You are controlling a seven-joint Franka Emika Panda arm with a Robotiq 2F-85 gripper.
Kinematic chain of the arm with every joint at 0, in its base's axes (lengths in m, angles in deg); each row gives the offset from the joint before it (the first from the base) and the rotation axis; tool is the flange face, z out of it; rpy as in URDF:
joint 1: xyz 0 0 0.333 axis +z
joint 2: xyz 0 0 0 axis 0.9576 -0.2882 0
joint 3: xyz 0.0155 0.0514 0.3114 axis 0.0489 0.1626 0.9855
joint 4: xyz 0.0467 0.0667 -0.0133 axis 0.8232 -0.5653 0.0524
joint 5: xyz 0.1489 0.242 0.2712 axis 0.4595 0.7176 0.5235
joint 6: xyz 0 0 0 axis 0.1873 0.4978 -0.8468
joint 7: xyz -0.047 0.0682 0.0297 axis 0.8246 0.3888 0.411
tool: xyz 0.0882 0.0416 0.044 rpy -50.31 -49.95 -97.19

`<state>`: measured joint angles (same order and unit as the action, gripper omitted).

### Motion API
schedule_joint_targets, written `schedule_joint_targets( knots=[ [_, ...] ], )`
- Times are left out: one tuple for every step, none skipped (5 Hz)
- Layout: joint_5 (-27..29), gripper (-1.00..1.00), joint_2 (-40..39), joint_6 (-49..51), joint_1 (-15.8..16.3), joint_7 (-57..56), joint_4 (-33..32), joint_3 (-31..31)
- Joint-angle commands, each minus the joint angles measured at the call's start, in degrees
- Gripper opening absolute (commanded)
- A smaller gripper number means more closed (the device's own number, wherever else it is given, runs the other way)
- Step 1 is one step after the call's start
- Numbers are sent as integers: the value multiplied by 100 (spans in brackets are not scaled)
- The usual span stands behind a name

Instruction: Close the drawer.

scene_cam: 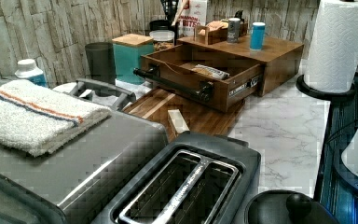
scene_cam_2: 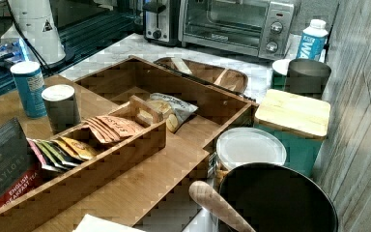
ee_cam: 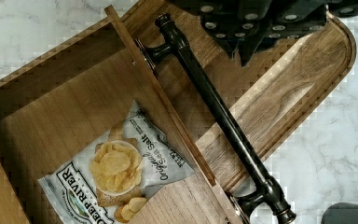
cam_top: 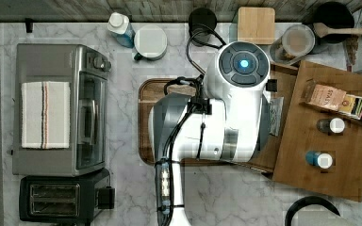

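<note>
The drawer (scene_cam: 230, 91) stands pulled out of its wooden cabinet (scene_cam: 279, 56), its front hanging over the dark cutting board (scene_cam: 200, 116). A long black handle (ee_cam: 214, 107) runs across the drawer front (ee_cam: 168, 107). On the drawer floor (ee_cam: 56, 126) lies a bag of chips (ee_cam: 116, 172), seen also in the right view as the bag (scene_cam_2: 171, 108). My gripper (ee_cam: 241, 53) hovers shut over the cutting board (ee_cam: 289, 88), just beyond the handle and not touching it. In the top view my arm (cam_top: 226, 108) covers most of the drawer.
A toaster oven (cam_top: 56, 108) with a towel on it and a toaster (cam_top: 61, 197) stand at the top view's left. Bottles (scene_cam: 257, 36) and tea boxes (scene_cam_2: 101, 130) sit on the cabinet top. A teal canister (scene_cam: 133, 53), jars and a paper towel roll (scene_cam: 338, 44) flank the drawer.
</note>
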<state>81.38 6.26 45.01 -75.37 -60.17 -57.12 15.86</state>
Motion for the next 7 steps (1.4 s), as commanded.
schedule_joint_targets(
  knots=[
    [1, -100, 0, 0, 1, -1, -2, -2],
    [-12, -100, 124, -677, -53, -450, -634, -35],
    [-89, -100, 63, -1262, 58, -686, -977, 81],
    [-233, -100, -39, -1666, 257, -255, -1085, 241],
    [-223, -100, -130, -1963, 373, -216, -1076, 349],
    [-200, -100, -427, -2216, 389, -379, -860, 449],
    [-389, -100, -749, -2308, 454, -403, -602, 513]
  ],
)
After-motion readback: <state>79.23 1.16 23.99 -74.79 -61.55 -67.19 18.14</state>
